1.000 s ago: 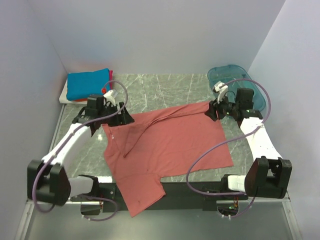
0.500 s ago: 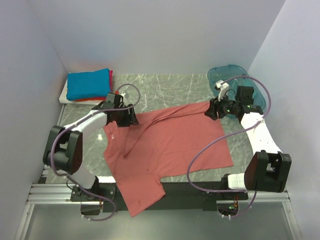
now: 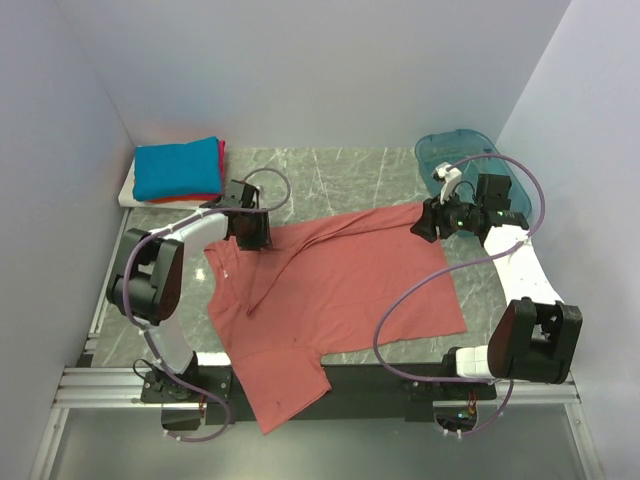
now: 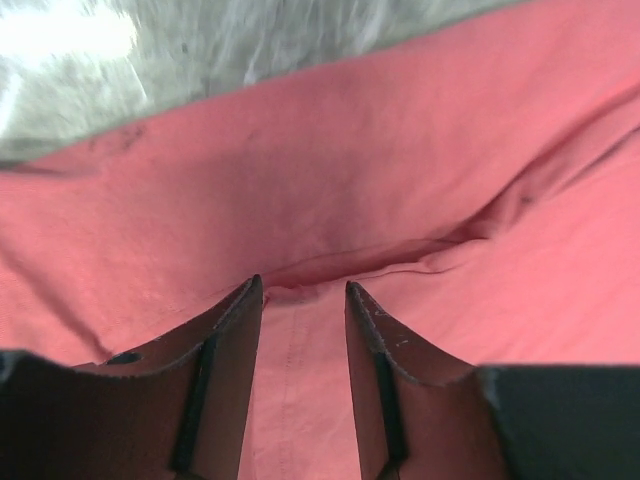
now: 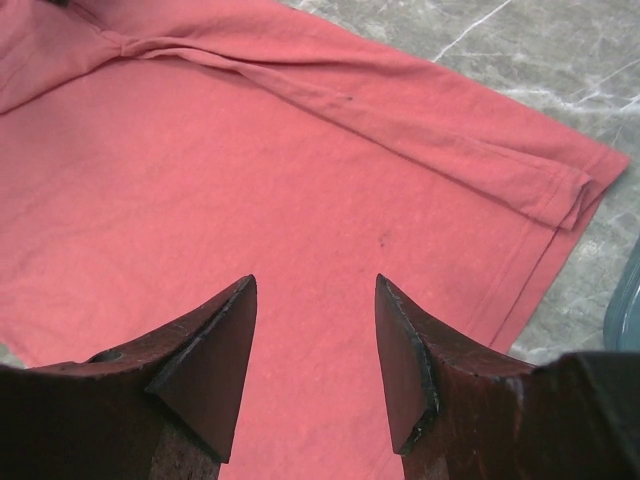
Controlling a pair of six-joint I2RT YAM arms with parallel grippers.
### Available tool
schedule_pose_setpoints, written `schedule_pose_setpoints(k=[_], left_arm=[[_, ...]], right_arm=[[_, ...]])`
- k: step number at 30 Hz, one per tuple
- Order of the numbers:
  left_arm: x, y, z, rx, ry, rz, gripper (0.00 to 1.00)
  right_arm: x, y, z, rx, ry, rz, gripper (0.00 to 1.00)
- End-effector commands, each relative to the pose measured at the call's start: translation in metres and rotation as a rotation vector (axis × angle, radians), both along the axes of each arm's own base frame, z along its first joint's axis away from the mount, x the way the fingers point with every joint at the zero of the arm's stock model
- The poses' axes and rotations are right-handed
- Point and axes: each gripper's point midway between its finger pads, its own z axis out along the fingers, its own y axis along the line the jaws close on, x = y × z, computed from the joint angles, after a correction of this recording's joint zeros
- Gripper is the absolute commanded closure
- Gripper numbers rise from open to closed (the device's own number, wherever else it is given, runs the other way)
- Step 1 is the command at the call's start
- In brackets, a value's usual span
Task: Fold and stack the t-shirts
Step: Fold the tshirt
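Beyond the left pincer point(image 3: 252, 235), bare worktop point(image 3: 330, 175) runs open to the back wall point(image 3: 320, 70). Folded shirts point(image 3: 178, 170) block the corner to its far left. The bin point(image 3: 470, 158) and side wall point(image 3: 590, 160) hem in the right pincer point(image 3: 424, 222) on its far and right sides. Between the pincers lies only the flat pink shirt point(image 3: 340, 290).

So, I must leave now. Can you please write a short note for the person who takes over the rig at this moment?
Left gripper: open, tips at a crease near the far left edge of the salmon-pink t-shirt; no grip visible.
Right gripper: open, above the shirt's far right corner, holding nothing.
The pink shirt lies partly folded, its far side and sleeve folded in.
Done: the blue t-shirt is folded and stacked over a red t-shirt in the far left corner.
Left: finish folding the pink shirt and add it to the stack.
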Motion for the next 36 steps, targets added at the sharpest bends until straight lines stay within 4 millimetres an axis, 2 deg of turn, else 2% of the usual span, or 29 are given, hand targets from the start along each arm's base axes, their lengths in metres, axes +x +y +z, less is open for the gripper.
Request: schedule_pose_setpoints(k=[1,7,10,11,14,16,18,23,24,31,33,36], left_arm=[[-0.004,-0.008,0.000,-0.004,0.026,-0.051,0.56],[-0.006,-0.004,0.001,0.024,0.023,-0.045,0.56],[-0.009,-0.005,0.000,0.019,0.034,-0.056,0.66],[-0.009,-0.007,-0.001,0.014,0.035,-0.061,0.77],[-0.011,-0.010,0.000,-0.002,0.042,-0.073,0.90],[-0.011,-0.010,0.000,-0.004,0.042,-0.074,0.93],[-0.012,-0.010,0.001,0.001,0.042,-0.075,0.99],[-0.012,-0.009,0.007,0.004,0.024,-0.075,0.99],[-0.011,-0.009,0.014,-0.005,0.005,-0.075,0.99],[-0.027,-0.034,0.050,-0.114,-0.071,-0.137,1.00],[-0.041,-0.047,0.057,-0.165,-0.066,-0.177,1.00],[-0.075,-0.084,0.060,-0.282,-0.017,-0.298,0.99]], right_arm=[[-0.002,-0.001,0.003,0.030,0.000,0.007,0.42],[-0.002,-0.003,0.003,0.040,0.004,0.004,0.42],[-0.003,-0.003,0.004,0.043,0.002,0.005,0.42],[-0.003,-0.004,0.004,0.044,0.002,0.003,0.42],[-0.004,-0.005,0.005,0.048,0.000,0.000,0.42],[-0.004,-0.005,0.006,0.052,-0.003,0.001,0.42],[-0.004,-0.006,0.007,0.055,-0.004,0.004,0.42],[-0.006,-0.006,0.009,0.061,-0.008,0.004,0.42],[-0.006,-0.006,0.009,0.063,-0.005,0.003,0.42],[-0.007,-0.009,0.009,0.069,-0.007,0.001,0.42],[-0.007,-0.009,0.010,0.069,-0.011,0.002,0.42],[-0.007,-0.011,0.013,0.070,-0.018,-0.002,0.42]])
